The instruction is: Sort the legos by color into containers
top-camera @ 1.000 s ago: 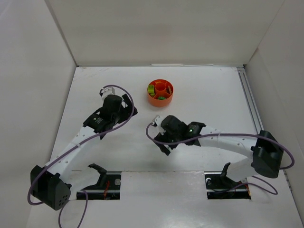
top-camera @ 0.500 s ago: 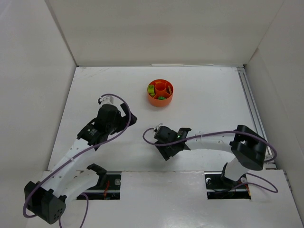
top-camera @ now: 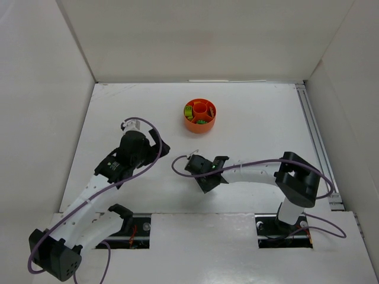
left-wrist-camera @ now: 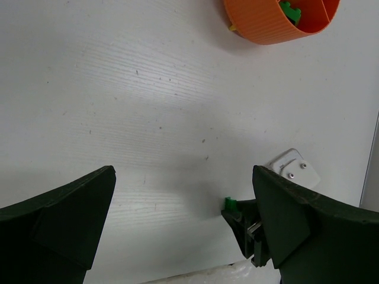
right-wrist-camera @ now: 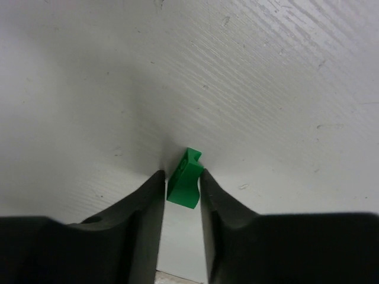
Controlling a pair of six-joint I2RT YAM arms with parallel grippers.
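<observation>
Right wrist view gives you the clearest read: the green lego point(right-wrist-camera: 185, 177) sits low in the centre of the frame, its long axis running nearly top to bottom and leaning a little toward the upper right. Its notched end points up the frame, away from the camera. Your right tool point(right-wrist-camera: 180, 174) is clamped on it, one dark finger against each long side, so the brick lies lengthwise in the gap. You cannot tell from here whether it rests on the desk point(right-wrist-camera: 266, 77) or is just clear of it.

From the left wrist view, the same brick shows as a small green tip in the lower middle, at the end of the right tool point(left-wrist-camera: 232, 208). Your left tool point(left-wrist-camera: 183, 173) has its fingers spread wide apart with only bare desk between them.

The orange dish point(left-wrist-camera: 260, 26) is at the top right edge of that view. It has a green piece point(left-wrist-camera: 290, 10) in one compartment and a yellow piece point(left-wrist-camera: 232, 27) just beside its outer wall on the desk.

In the top external view the orange dish point(top-camera: 192, 125) stands above centre, well apart from both tools. The right arm's purple cable point(top-camera: 177, 168) loops beside the right tool point(top-camera: 193, 164). The left tool point(top-camera: 160, 145) is left of centre.
</observation>
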